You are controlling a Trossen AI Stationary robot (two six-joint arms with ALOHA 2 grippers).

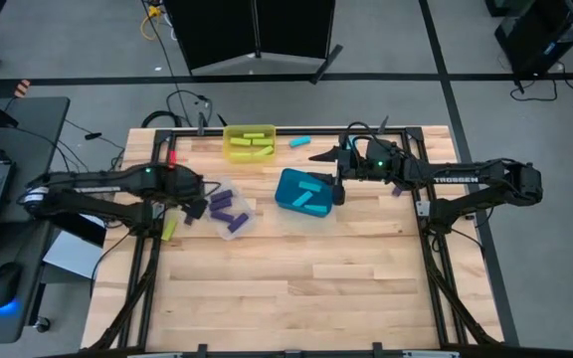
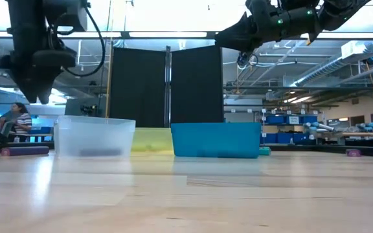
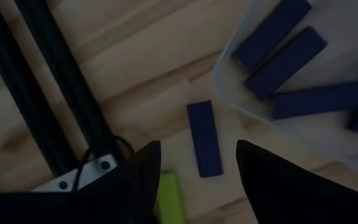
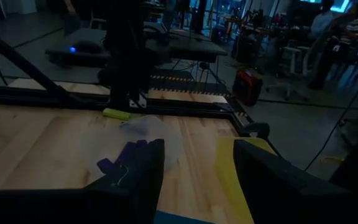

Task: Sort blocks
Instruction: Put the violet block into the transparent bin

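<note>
- High view: the left gripper (image 1: 193, 206) hung over the table's left side, just beside the clear bin (image 1: 231, 211) that held purple blocks (image 1: 224, 202). A yellow-green block (image 1: 169, 228) lay loose near it. The right gripper (image 1: 337, 189) sat at the far edge of the teal bin (image 1: 304, 192), where cyan blocks (image 1: 309, 196) lay inside. The yellow bin (image 1: 249, 141) held yellow-green blocks, and one stray cyan block (image 1: 299, 142) lay beside it.
- Low view: both grippers hung above the table, lifted clear of the bins; nothing showed between the fingers of either.
- Left wrist view: the left fingers (image 3: 143, 171) stood apart and empty above a loose purple block (image 3: 204, 138), which lay on the wood just outside the clear bin's wall.
- Right wrist view: the right fingers (image 4: 145, 163) were parted too, holding nothing.
- Judgement: the step in hand looked like picking up the stray purple block. That called for lowering the left gripper straight down, lining the fingers across the block's narrow sides, closing, then carrying it over the clear bin's wall.
</note>
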